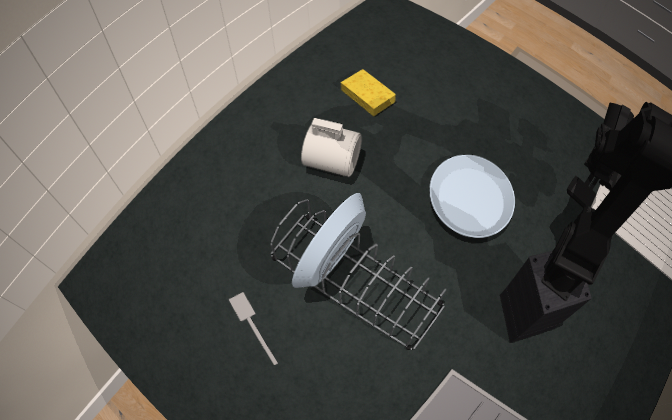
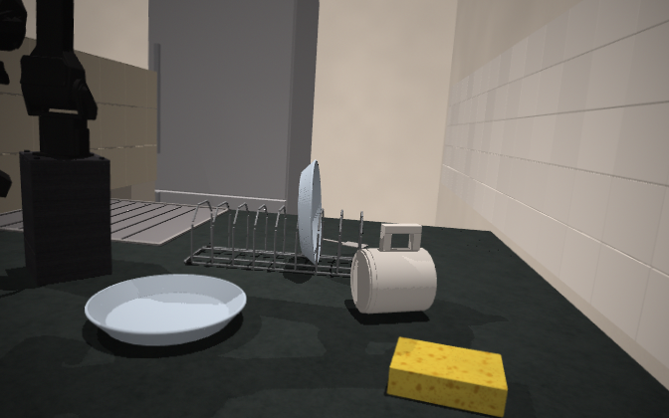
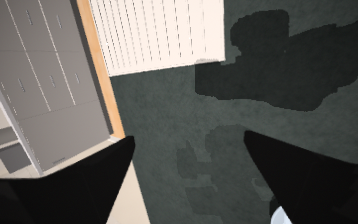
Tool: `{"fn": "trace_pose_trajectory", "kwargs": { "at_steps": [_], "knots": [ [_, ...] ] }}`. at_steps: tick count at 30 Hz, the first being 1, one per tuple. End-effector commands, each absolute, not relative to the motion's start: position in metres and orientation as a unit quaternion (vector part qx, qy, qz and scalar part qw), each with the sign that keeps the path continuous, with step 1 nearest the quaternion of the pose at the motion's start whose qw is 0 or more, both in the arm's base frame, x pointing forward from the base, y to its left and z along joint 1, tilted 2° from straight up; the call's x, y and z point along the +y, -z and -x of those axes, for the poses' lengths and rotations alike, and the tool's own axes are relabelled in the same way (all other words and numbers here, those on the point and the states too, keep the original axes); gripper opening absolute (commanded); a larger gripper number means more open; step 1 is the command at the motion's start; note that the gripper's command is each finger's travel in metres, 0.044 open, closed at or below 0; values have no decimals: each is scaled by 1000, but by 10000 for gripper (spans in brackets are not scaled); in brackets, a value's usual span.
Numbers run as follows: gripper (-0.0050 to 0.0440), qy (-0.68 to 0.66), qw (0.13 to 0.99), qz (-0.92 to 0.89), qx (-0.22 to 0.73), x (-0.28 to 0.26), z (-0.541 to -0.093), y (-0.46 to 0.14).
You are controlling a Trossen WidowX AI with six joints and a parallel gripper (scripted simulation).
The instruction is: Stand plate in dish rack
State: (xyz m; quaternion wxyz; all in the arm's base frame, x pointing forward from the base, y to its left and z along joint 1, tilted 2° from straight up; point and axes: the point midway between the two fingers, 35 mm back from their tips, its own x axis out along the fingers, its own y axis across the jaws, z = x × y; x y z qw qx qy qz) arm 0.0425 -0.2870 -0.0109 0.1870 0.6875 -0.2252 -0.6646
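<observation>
A pale blue plate (image 1: 472, 202) lies flat on the dark counter; it also shows in the exterior view (image 2: 165, 308). A second pale blue plate (image 1: 329, 241) (image 2: 310, 213) stands upright in a slot of the wire dish rack (image 1: 358, 274), toward the rack's far end. My gripper (image 3: 189, 138) is open and empty, held high above the counter to the right of the lying plate, well apart from it. A small bit of that plate's rim (image 3: 280, 216) shows at the bottom of the wrist view.
A cream mug (image 1: 331, 147) lies on its side behind the rack. A yellow sponge (image 1: 368, 91) lies farther back. A spatula (image 1: 251, 325) lies in front of the rack. The arm's black base (image 1: 542, 300) stands at the right, beside a ribbed drain board (image 3: 160, 34).
</observation>
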Motion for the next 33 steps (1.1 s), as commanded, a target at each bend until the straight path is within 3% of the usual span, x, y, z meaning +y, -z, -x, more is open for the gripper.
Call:
{"fn": "trace_pose_trajectory", "kwargs": {
  "at_steps": [1,33],
  "knots": [
    [440,674,230,-683,-163,-282,-45,17],
    [440,611,520,-563,199,-256,-61,38]
  ]
}}
